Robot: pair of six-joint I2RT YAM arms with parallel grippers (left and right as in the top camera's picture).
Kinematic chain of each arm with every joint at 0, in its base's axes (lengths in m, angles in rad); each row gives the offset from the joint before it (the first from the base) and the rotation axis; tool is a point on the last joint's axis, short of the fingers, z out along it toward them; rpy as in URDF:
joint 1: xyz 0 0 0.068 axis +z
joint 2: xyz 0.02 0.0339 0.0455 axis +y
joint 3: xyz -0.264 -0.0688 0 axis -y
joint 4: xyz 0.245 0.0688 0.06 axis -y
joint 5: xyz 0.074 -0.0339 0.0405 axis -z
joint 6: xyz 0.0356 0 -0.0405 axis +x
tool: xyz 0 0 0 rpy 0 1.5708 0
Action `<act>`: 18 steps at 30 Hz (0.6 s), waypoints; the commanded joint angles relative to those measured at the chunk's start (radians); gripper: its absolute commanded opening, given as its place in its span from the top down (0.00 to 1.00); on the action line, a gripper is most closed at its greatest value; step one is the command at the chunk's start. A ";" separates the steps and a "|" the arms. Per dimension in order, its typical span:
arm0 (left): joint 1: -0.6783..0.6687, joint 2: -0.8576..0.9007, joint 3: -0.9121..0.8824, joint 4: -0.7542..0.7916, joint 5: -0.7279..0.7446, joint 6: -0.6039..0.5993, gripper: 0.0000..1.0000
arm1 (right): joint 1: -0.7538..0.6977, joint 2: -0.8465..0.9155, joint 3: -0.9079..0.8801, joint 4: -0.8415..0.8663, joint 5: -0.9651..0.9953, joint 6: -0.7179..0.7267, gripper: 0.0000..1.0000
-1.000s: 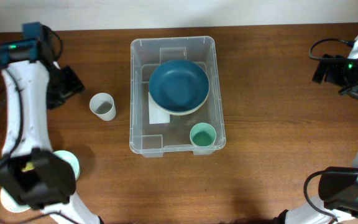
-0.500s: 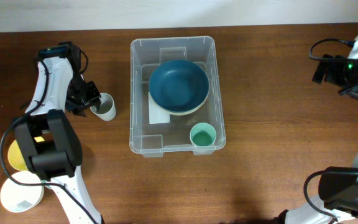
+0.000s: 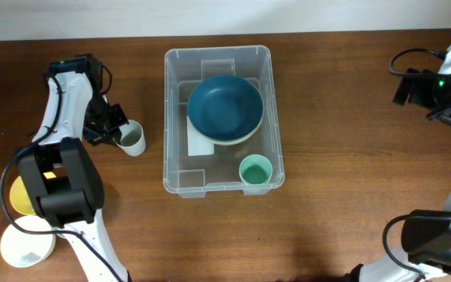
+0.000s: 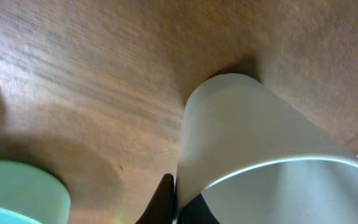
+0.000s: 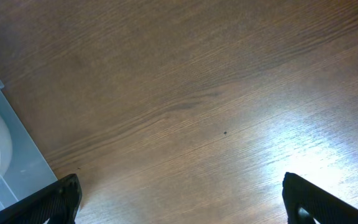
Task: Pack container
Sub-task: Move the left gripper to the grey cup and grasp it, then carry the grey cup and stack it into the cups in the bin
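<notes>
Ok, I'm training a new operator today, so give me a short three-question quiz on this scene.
1. True or false: the green cup lies inside the container.
2. The white cup stands: A) on the container's left-arm side, B) on its right-arm side, C) inside it.
3. Fill in: the right end effector is ___ (open or shut).
Key: 1 true; 2 A; 3 open.

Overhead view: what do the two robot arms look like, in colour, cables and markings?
The left arm has white links, black joints, a green light and a yellow sticker. The right arm shows black parts, black cables and a green light. The right gripper has black fingers.
</notes>
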 commanded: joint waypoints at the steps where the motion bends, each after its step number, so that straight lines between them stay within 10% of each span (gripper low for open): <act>1: -0.034 -0.143 0.057 -0.021 0.011 0.016 0.99 | 0.000 -0.031 -0.002 -0.001 -0.007 0.000 0.01; 18: -0.594 -0.513 0.095 -0.003 0.011 0.000 0.99 | 0.000 -0.031 -0.002 -0.001 -0.007 0.000 0.01</act>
